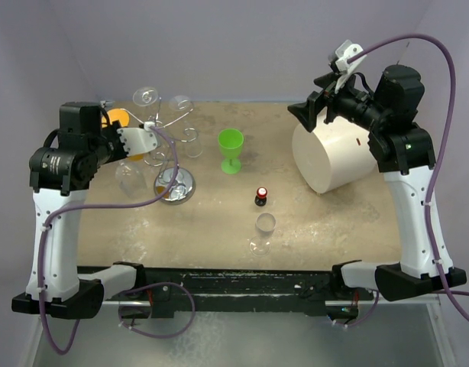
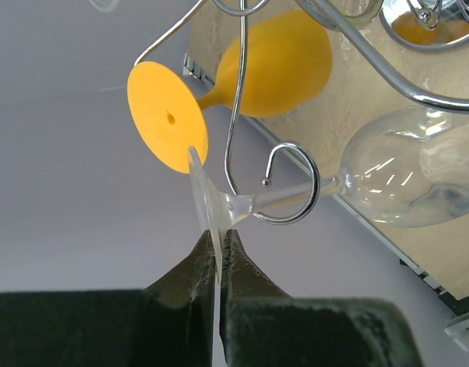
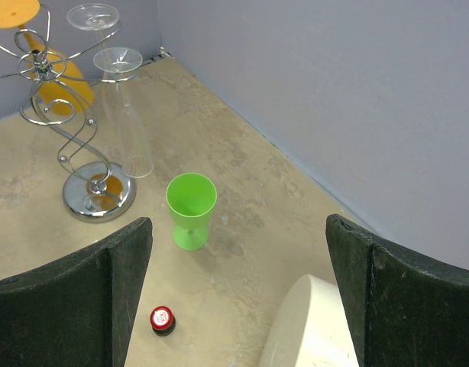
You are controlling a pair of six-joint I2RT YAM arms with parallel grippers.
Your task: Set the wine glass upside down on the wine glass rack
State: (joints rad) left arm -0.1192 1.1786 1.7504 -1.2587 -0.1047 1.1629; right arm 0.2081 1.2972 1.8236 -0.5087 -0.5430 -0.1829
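A clear wine glass [image 2: 402,180] hangs at the wine glass rack [image 1: 177,186], its stem passing through a curled wire hook [image 2: 295,187] of one arm. My left gripper [image 2: 218,233] is shut on the thin foot [image 2: 200,191] of that glass; from above, the left gripper [image 1: 147,145] sits at the rack's left side with the bowl [image 1: 127,178] below it. The rack's shiny disc base [image 3: 99,191] and post also show in the right wrist view. High at the right, my right gripper [image 3: 238,294] is open and empty over the table.
An orange glass [image 2: 273,65] and other clear glasses [image 3: 124,115] hang on the rack. A green goblet [image 1: 231,149], a small red-capped bottle [image 1: 260,196] and an upright clear glass [image 1: 263,229] stand mid-table. A big white cylinder [image 1: 334,157] lies under the right arm.
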